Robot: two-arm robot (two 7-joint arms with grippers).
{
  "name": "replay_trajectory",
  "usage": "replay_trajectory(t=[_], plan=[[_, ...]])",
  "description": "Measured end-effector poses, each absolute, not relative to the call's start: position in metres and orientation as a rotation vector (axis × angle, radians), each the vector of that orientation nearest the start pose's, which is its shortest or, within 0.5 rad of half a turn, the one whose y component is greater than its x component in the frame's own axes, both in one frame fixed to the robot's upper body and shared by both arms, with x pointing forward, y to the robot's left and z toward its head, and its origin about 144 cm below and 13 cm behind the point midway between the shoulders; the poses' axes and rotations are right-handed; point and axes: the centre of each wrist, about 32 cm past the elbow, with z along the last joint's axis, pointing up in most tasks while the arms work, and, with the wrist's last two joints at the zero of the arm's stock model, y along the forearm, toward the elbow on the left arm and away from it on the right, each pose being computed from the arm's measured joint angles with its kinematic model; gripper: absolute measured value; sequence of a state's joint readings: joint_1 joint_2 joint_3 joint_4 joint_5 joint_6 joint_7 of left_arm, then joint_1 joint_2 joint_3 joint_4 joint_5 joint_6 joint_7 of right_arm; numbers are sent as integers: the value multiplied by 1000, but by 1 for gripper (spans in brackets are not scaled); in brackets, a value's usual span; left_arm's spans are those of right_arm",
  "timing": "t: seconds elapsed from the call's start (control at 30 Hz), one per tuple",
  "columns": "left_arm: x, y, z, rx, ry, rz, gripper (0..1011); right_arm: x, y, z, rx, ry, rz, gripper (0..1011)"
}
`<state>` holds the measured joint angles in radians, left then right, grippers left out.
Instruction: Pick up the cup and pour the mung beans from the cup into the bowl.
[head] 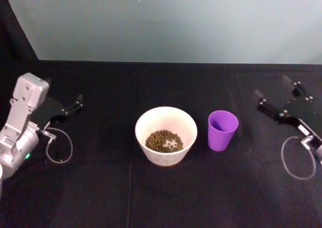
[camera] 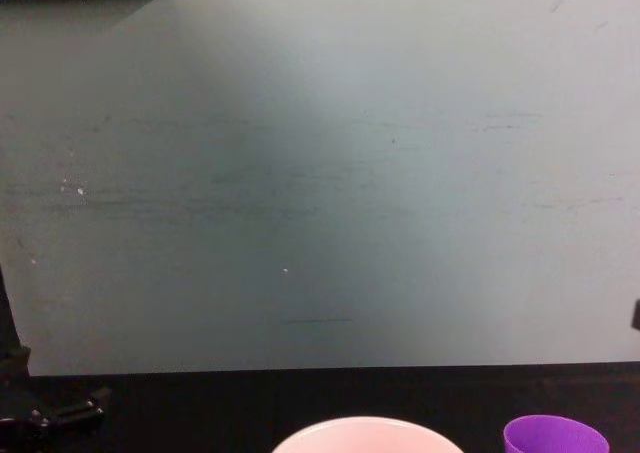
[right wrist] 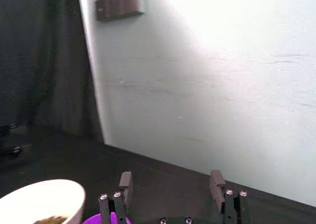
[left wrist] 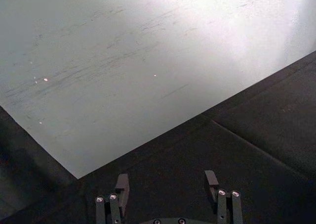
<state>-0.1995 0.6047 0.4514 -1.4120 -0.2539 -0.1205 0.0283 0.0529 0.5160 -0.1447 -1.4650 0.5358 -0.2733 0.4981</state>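
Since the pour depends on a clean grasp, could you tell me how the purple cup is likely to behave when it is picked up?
The cup looks like thin smooth plastic, so it is probably light and may slip or flex under a hard squeeze. It stands upright, tapering to a narrower base, so a sideways nudge could tip it toward the bowl. The right gripper, fingers open, stands apart from it.

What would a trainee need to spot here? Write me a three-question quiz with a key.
1. True or false: the cup stands upright on the robot's right of the bowl.
2. What lies in the bowl?
3. Which holds the cup: A) left gripper, B) right gripper, C) neither?

Key:
1. True; the two stand apart.
2. Mung beans, with a pale patch among them.
3. C; both grippers hang out at the sides, jaws open.
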Motion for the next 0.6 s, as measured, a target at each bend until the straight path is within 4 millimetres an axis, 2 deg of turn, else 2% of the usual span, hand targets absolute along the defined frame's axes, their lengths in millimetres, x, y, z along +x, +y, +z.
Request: replay_trajectory(t=[0.3,0.6], plan=[[489,310,1140,304,-285,1248,1000,466,-353,1140,111,-119,-1102,1003],[489,310,1140,304,-285,1248,1000,462,-334,1136,38,-116,-1325,1003]])
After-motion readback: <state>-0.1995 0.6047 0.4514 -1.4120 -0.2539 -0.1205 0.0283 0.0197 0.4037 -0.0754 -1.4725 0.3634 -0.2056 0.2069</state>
